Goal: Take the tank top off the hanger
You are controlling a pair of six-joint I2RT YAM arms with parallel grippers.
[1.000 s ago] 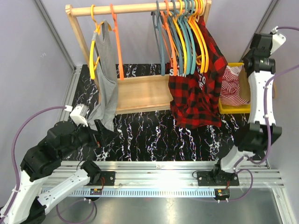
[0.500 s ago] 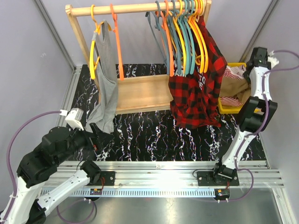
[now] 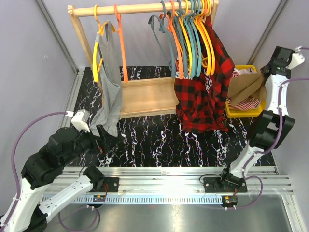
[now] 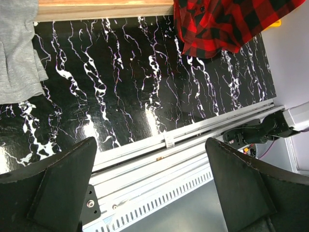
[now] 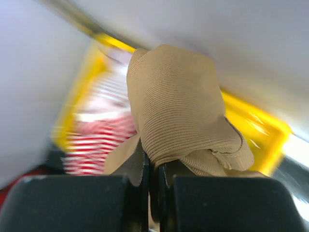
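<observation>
A grey tank top (image 3: 112, 82) hangs on a yellow hanger (image 3: 96, 53) at the left end of the wooden rail (image 3: 135, 8); its hem shows in the left wrist view (image 4: 17, 53). My left gripper (image 3: 105, 137) is open and empty just below and in front of that hem, with its jaws wide apart over the table's front rail (image 4: 149, 142). My right gripper (image 3: 270, 75) is shut on a tan ribbed garment (image 3: 246, 87) and holds it above the yellow bin (image 3: 243, 114). The cloth bunches over the closed jaws (image 5: 153, 166) in the right wrist view (image 5: 178, 106).
A red and black flannel shirt (image 3: 203, 96) hangs among several orange, yellow and teal hangers at the rail's right end. An empty orange hanger (image 3: 120, 43) hangs beside the grey top. A red-striped cloth (image 3: 241, 102) lies in the bin. The rack's wooden base (image 3: 145, 96) crosses the back.
My right arm swung down and to the right, lowering the tan garment toward the bin. My left arm shifted slightly and stays open.
</observation>
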